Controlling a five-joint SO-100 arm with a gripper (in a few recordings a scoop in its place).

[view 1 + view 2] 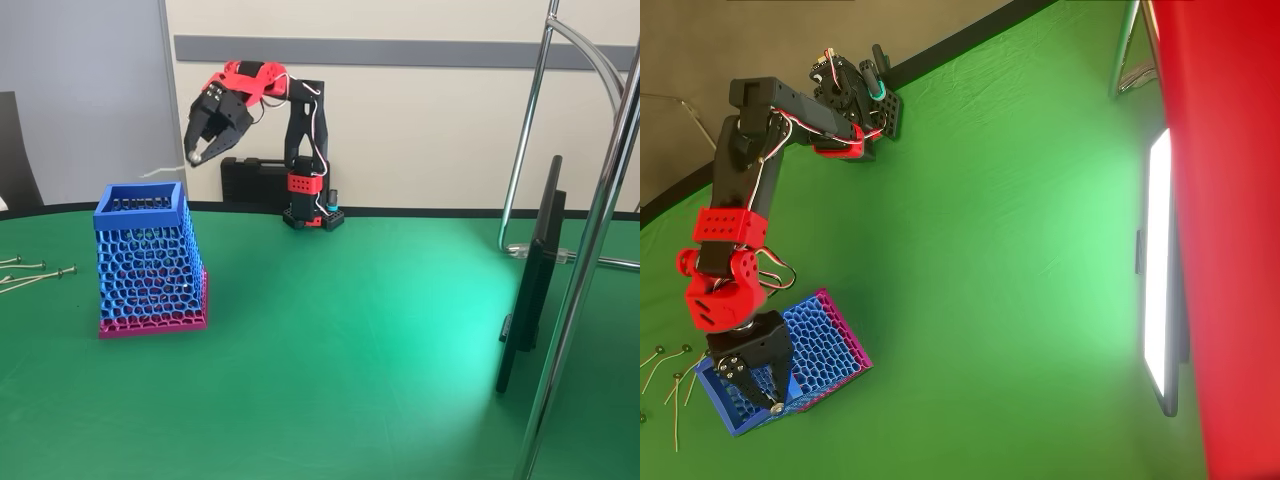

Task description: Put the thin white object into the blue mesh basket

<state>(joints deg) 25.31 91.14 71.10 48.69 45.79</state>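
Tool: in my fixed view the tool (196,155) hangs above the blue mesh basket (148,262), pinching the thin white object (160,171).
Overhead: arm hides that rod over the basket's rim.
Nearby: thin white wire-like pieces left of the basket on the desk (350,350).

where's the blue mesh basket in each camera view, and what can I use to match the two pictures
Fixed view: the blue mesh basket stands at the left on the green table, below the raised gripper.
Overhead view: the basket sits at lower left, its rim partly covered by the gripper above it.
Shared landmark: the thin white wire-like pieces lie just left of the basket in both views.
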